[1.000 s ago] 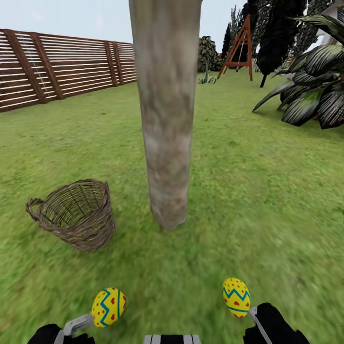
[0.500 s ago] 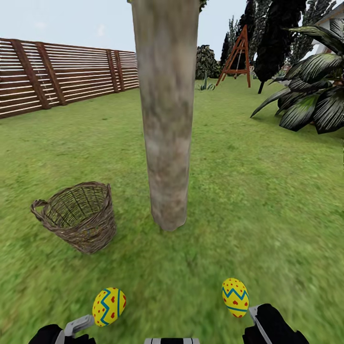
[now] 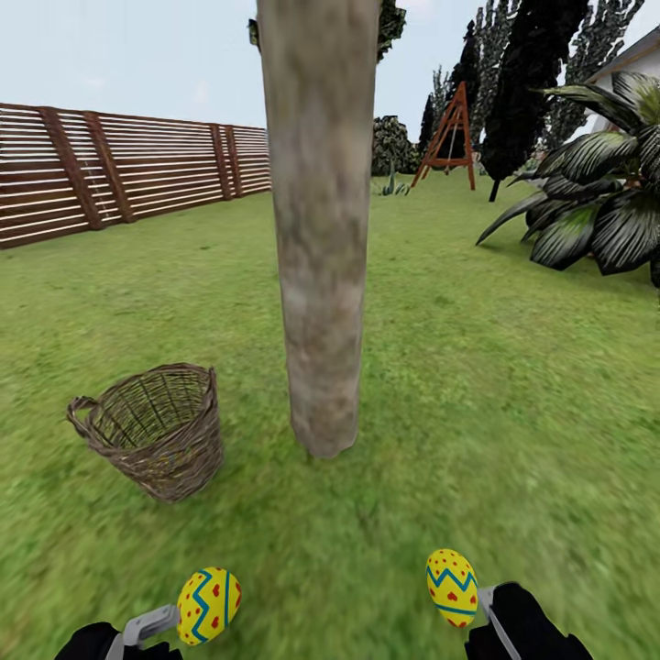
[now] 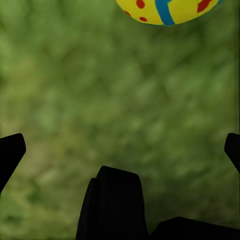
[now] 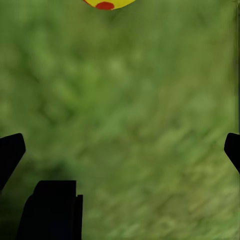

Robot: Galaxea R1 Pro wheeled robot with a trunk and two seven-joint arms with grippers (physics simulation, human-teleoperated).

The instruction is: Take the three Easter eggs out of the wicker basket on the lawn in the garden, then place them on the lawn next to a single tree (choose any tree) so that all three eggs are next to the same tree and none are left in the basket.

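Fingers of the left gripper and right gripper are each open and empty, low over the lawn, with an Easter egg lying on the grass in front of each. Ahead of them the tree is standing, the wicker basket just beside it; whether the third egg is lying inside I cannot tell.

We look from the head camera forward and down over the lawn — the tree stands close at 12 o'clock, the wicker basket at 10 o'clock, the fence far behind. Each wrist camera looks down at blurred grass from near. With the head view they share the two eggs — the left egg and the right egg.
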